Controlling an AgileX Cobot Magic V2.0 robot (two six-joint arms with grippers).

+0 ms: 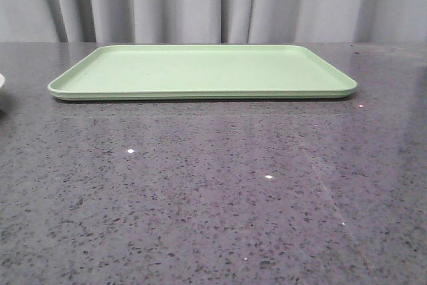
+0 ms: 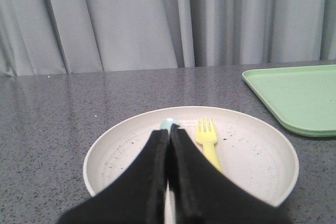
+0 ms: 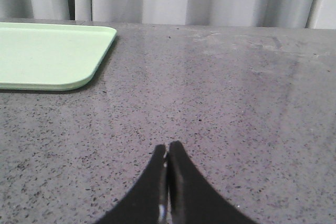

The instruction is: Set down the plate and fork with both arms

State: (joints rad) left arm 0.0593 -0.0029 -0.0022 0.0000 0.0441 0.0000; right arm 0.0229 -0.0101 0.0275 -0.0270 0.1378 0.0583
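The round cream plate [image 2: 252, 156] with dark specks lies on the grey table in the left wrist view; only a sliver of its rim [image 1: 1, 81] shows at the front view's left edge. The yellow fork [image 2: 208, 141] lies in the plate beside a pale blue spoon [image 2: 167, 124]. My left gripper [image 2: 169, 129] is shut and empty, over the plate with its tips above the spoon. My right gripper [image 3: 167, 148] is shut and empty over bare table, right of the tray. Neither gripper shows in the front view.
A rectangular light-green tray [image 1: 200, 71] lies at the back middle of the speckled grey table, also seen in the left wrist view [image 2: 299, 98] and the right wrist view [image 3: 47, 56]. Grey curtains hang behind the table.
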